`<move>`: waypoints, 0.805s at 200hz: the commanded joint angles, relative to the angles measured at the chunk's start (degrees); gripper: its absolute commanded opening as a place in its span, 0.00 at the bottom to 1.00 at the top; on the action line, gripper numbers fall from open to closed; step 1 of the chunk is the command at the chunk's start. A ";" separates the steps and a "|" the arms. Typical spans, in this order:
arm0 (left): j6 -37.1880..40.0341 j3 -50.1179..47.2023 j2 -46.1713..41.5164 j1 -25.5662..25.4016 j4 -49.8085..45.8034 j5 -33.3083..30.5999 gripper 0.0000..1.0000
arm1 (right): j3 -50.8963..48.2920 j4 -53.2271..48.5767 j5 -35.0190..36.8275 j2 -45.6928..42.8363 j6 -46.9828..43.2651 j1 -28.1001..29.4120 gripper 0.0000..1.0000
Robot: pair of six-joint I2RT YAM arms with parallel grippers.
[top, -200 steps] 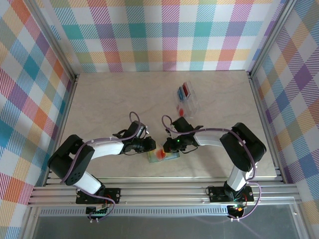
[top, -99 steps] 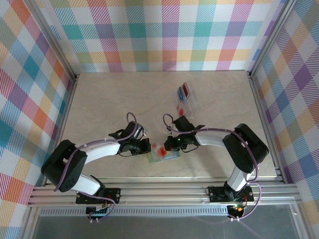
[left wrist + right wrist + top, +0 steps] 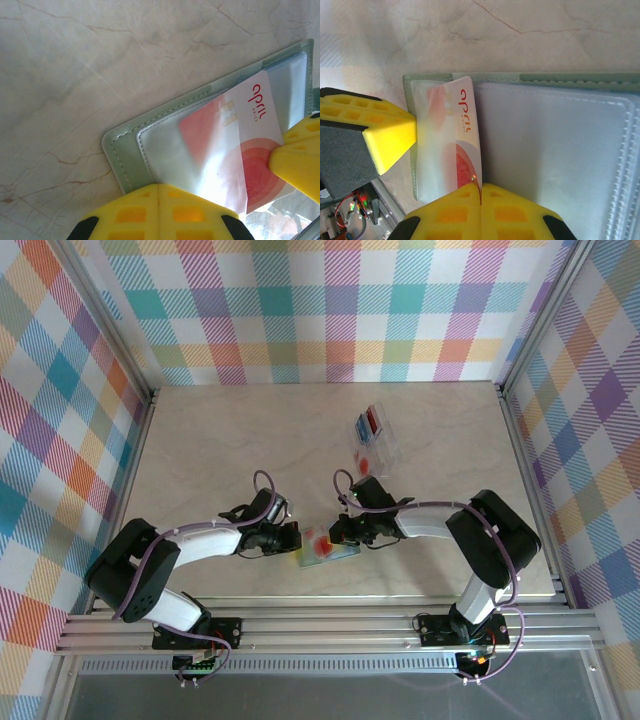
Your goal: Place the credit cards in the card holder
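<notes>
One card [image 3: 255, 125] crosswise in card holder [image 3: 120, 150] | left gripper [image 3: 159, 192], right gripper [image 3: 481, 192] clenched, perhaps pinching

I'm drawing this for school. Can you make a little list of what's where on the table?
card holder: green, lying open on the table
pale card: red round mark, partly inside a clear pocket
left jaws: closed, at the holder's edge
right jaws: closed, at the card's outer end
clear rack: farther back, more cards inside
</notes>
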 commanded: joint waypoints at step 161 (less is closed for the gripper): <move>1.31 -3.11 3.64 -1.28 -0.06 -1.67 0.00 | -1.99 7.01 0.56 1.77 8.17 0.89 0.00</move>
